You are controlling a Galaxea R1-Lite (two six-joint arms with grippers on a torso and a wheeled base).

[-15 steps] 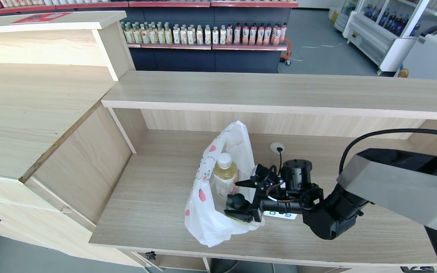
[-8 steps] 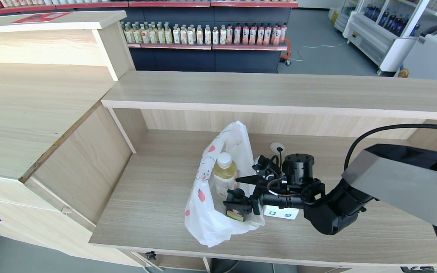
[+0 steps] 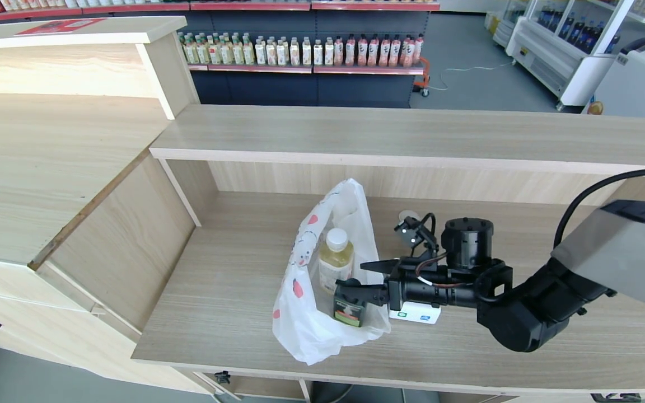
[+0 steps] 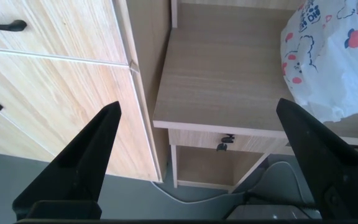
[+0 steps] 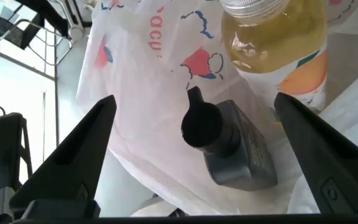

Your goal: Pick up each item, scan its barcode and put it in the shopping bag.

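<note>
Item 1, left gripper [image 4: 197, 162]: jaws spread wide with nothing in them; beyond and between them lie the counter [image 4: 229, 81] edge and drawer fronts [image 4: 42, 74], with the shopping bag off past one jaw. Item 2, shopping bag [image 3: 300, 313]: thin white printed film standing slumped on the counter, its mouth facing the right jaws. It is judged soft, light and shapeless, best taken by the handle loops rather than the wall. Item 3, drink bottle [image 3: 335, 258]: clear plastic with yellow liquid and a white cap, upright inside the bag, just beyond the right jaws. It is judged stiff, fairly heavy for its size and smooth on the label, best gripped across the body below the shoulder. Item 4, dark pack with black cap [image 3: 348, 308]: upright inside the bag beside the bottle, ahead of the right jaws and in line with the gap between them, touched by neither. It is judged small, light and rigid, with flat sides that suit a pinch below the cap, though it is likely to tip on the soft bag floor. Item 5, right gripper [image 3: 351, 276]: at the bag mouth, jaws released and wide apart, holding nothing. Item 6, white scanner box [image 3: 415, 314]: on the counter behind the right jaws, under the wrist.
</note>
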